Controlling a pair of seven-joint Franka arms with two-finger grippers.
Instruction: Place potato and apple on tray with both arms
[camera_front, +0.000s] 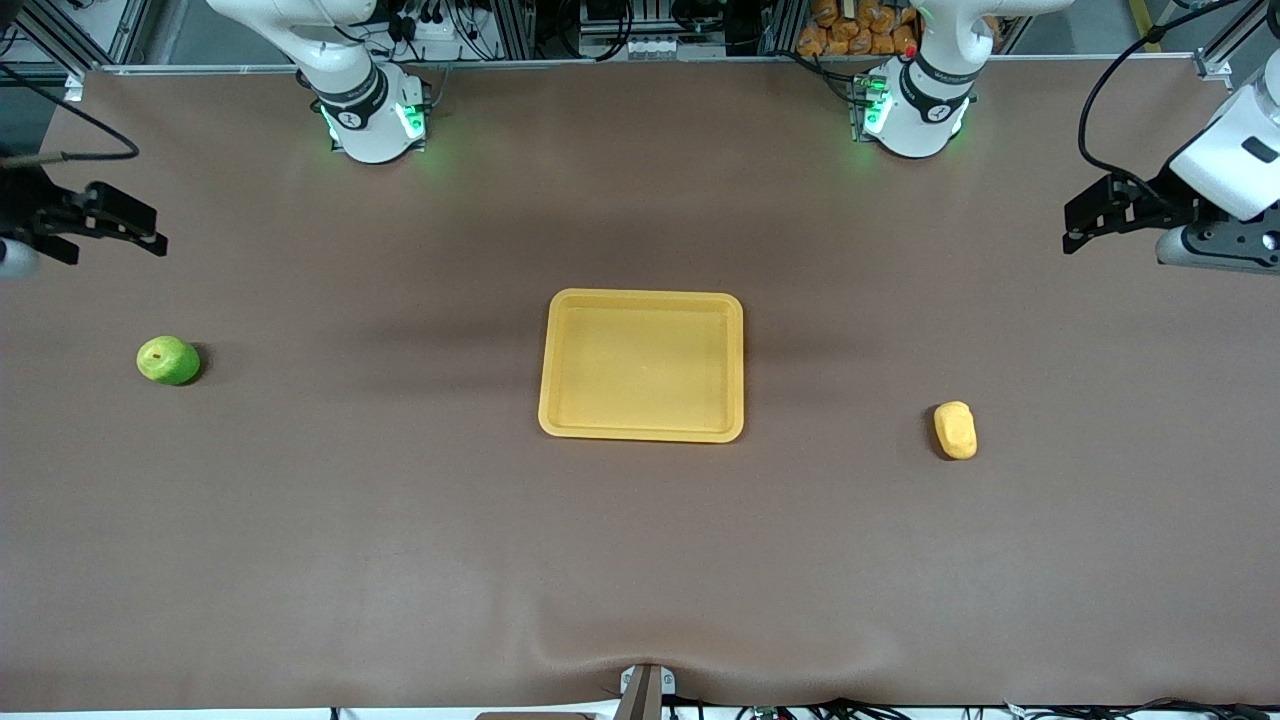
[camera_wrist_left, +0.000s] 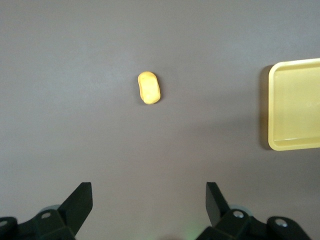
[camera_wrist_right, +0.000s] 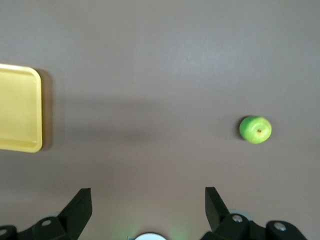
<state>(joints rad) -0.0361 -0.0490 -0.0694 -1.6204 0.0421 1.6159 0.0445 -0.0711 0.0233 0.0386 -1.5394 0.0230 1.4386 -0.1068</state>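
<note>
Tray (camera_front: 642, 436) flat at bench (camera_front: 400, 560) centre, nothing in it. Apple (camera_front: 167, 360) on bench toward right arm's end, well apart from tray. Potato (camera_front: 955, 430) on bench toward left arm's end, well apart from tray, slightly nearer front camera than apple.

Right end effector (camera_front: 150, 232) up over bench edge at right arm's end, fingers (camera_wrist_right: 77, 210) spread, holding nothing. Left end effector (camera_front: 1078, 225) up over bench edge at left arm's end, fingers (camera_wrist_left: 80, 205) spread, holding nothing.
</note>
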